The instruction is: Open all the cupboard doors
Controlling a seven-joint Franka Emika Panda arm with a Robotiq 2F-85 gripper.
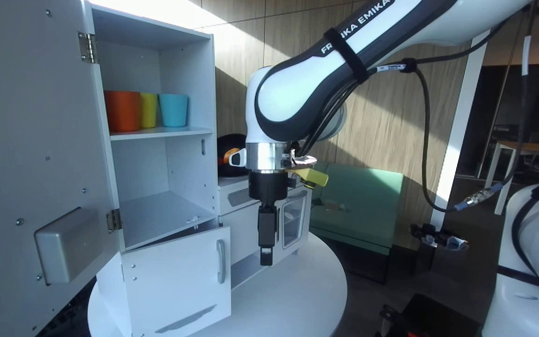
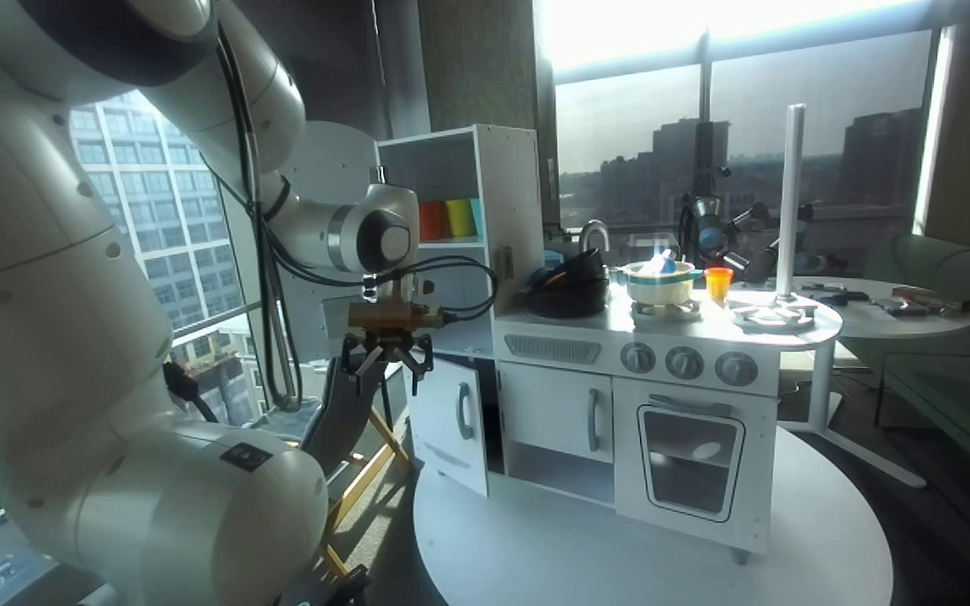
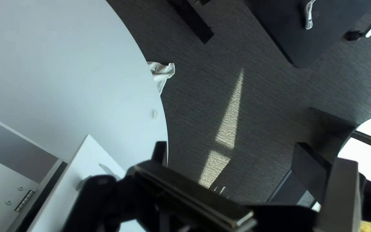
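The tall door (image 1: pixel 31 140) stands open, the lower door (image 1: pixel 176 281) ajar; widening the latter is probably your current step. Your fingers (image 2: pixel 423 349) are apart, gripping nothing. Next, hook one behind that door and swing it outward (middle door (image 2: pixel 548 412) and oven door (image 2: pixel 694 467): shut).

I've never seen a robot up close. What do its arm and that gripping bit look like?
The arm is white, rounded and black-trimmed, with white FRANKA EMIKA lettering partly covered by a black strap, and dark cables running outside. Near its end are a silver ring and a yellow block. The gripper is black, with two angular fingers.
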